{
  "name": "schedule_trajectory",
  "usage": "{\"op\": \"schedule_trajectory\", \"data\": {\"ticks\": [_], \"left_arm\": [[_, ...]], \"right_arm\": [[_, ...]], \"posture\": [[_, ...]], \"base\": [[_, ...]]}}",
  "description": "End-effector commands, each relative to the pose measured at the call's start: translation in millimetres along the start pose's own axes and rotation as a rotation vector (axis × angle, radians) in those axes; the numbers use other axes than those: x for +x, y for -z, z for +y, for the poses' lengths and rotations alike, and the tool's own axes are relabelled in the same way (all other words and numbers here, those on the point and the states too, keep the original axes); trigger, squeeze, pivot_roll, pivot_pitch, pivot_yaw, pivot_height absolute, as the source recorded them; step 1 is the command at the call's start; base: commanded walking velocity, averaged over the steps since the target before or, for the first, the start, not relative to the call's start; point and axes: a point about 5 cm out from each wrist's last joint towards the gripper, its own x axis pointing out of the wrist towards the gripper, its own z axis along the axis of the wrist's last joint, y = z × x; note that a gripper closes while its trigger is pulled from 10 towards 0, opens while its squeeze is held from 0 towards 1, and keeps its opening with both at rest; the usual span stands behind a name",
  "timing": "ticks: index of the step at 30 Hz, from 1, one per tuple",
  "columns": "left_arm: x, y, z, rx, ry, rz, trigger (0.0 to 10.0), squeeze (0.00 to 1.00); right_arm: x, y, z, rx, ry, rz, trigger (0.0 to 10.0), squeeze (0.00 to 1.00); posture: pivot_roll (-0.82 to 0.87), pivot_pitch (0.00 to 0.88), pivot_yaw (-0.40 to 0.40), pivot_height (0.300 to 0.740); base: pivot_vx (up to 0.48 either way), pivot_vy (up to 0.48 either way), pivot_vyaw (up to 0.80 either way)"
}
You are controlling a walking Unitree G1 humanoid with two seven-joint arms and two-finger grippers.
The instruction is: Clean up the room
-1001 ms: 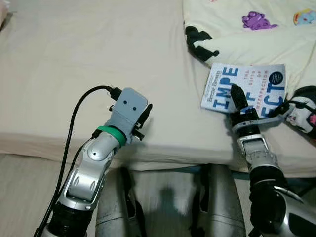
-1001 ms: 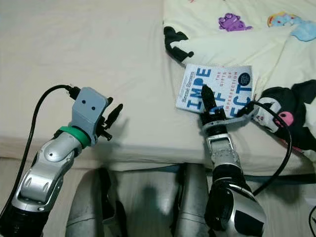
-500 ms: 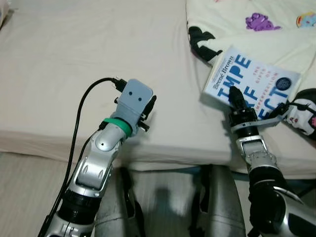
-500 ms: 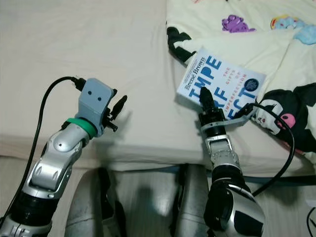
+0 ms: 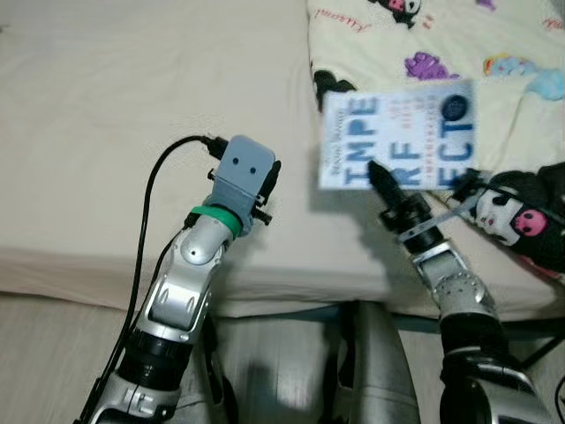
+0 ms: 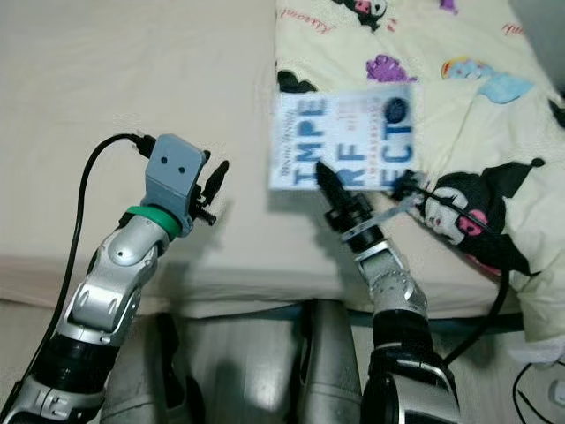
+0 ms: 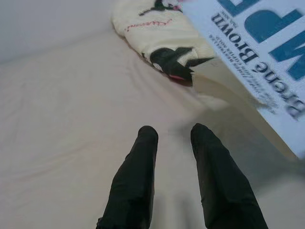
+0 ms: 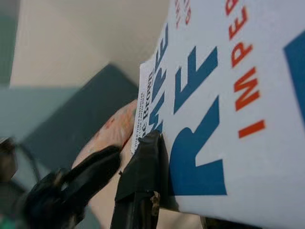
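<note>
The right gripper clamps a blurred white book with blue letters, lifted above the beige bed. At its 3 o'clock lies a cartoon-print blanket. The left gripper hovers at the book's 9 o'clock.

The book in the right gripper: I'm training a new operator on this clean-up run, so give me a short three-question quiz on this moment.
1. True or false: the book lies flat on the mattress.
2. Which gripper holds the book?
A. the left gripper
B. the right gripper
C. neither
3. Fill in: the cartoon-print blanket lies on the robot's ____ side of the bed.

Key:
1. False. It is lifted off the bed, and the left wrist view shows its shadow on the sheet beneath it.
2. B. Its fingers are clamped on the cover, while the left gripper hovers open over bare mattress.
3. Right.
</note>
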Motion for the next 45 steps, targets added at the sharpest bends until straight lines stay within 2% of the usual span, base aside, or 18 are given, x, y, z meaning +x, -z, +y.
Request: {"op": "schedule_trajectory", "data": {"ticks": [1,2,3,4,5,6,8,11,12,13,16,18,25,36,45], "left_arm": [[-1.4,-3,1.0,-0.005,-0.015,-0.024,10.0,0.0],[-2.2,-6,2.3,-0.009,-0.023,-0.04,10.0,0.0],[-3.9,-11,4.5,-0.013,-0.032,-0.056,10.0,0.0],[-6.4,-15,8.2,-0.015,-0.045,-0.071,10.0,0.0],[-6.4,-15,8.2,-0.015,-0.045,-0.071,10.0,0.0],[-8.1,-18,10.7,-0.016,-0.054,-0.08,10.0,0.0],[-11.3,-22,18.4,-0.007,-0.083,-0.095,10.0,0.0],[-13.7,-24,28.3,0.001,-0.119,-0.101,10.0,0.0],[-14.8,-25,35.5,0.006,-0.144,-0.103,10.0,0.0],[-14.8,-25,35.5,0.006,-0.144,-0.103,10.0,0.0],[-17.7,-25,51.7,0.033,-0.189,-0.102,10.0,0.0],[-18.7,-24,54.3,0.036,-0.194,-0.097,10.0,0.0],[-20.9,-21,52.0,0.025,-0.191,-0.077,10.0,0.0],[-10.8,-20,37.0,-0.035,-0.153,-0.074,10.0,0.0],[-9.0,-21,35.0,-0.036,-0.144,-0.077,10.0,0.0]], "right_arm": [[1.5,-7,13.5,-0.074,-0.06,0.02,0.0,0.0],[2.0,-8,21.7,-0.129,-0.079,0.05,0.0,0.0],[1.1,-8,28.5,-0.182,-0.079,0.071,2.5,0.0],[-1.2,-7,33.1,-0.242,-0.06,0.089,10.0,0.0],[-1.2,-7,33.1,-0.242,-0.06,0.089,10.0,0.0],[-2.8,-6,35.5,-0.28,-0.045,0.097,10.0,0.0],[-8.0,-7,40.1,-0.28,-0.011,0.083,10.0,0.0],[-11.4,-10,43.6,-0.212,0.01,0.035,10.0,0.0],[-12.9,-14,44.9,-0.147,0.028,-0.019,10.0,0.0],[-12.9,-14,44.9,-0.147,0.028,-0.019,10.0,0.0],[-16.8,-19,47.0,0.0,0.063,-0.127,10.0,0.0],[-18.0,-19,48.0,0.027,0.076,-0.152,10.0,0.0],[-20.5,-13,50.1,0.059,0.108,-0.161,10.0,0.0],[-24.1,-14,48.3,0.065,0.133,-0.137,10.0,0.0],[-25.6,-11,48.2,0.074,0.139,-0.123,10.0,0.0]], "posture": [[-0.04,0.046,0.012,0.538],[-0.04,0.046,0.012,0.538],[-0.05,0.035,0.008,0.538],[-0.05,0.03,0.007,0.538],[-0.05,0.03,0.007,0.538],[-0.05,0.03,0.007,0.538],[-0.05,0.024,0.01,0.538],[-0.05,0.02,0.014,0.538],[-0.05,0.016,0.017,0.538],[-0.05,0.016,0.017,0.538],[-0.05,0.014,0.02,0.538],[-0.05,0.012,0.023,0.538],[-0.05,0.0,0.025,0.556],[-0.06,0.0,0.023,0.599],[-0.06,0.0,0.021,0.629]], "base": [[0.0,0.0,0.0],[0.0,0.0,0.0],[0.0,0.0,0.0],[0.0,0.0,0.0],[0.0,0.0,0.0],[0.0,0.0,0.0],[0.0,0.0,0.0],[0.0,0.0,0.0],[0.0,0.0,0.0],[0.0,0.0,0.0],[0.0,0.0,0.0],[0.0,0.0,0.0],[0.0,0.0,-0.06],[0.0,0.0,0.0],[0.0,0.0,0.0]]}}
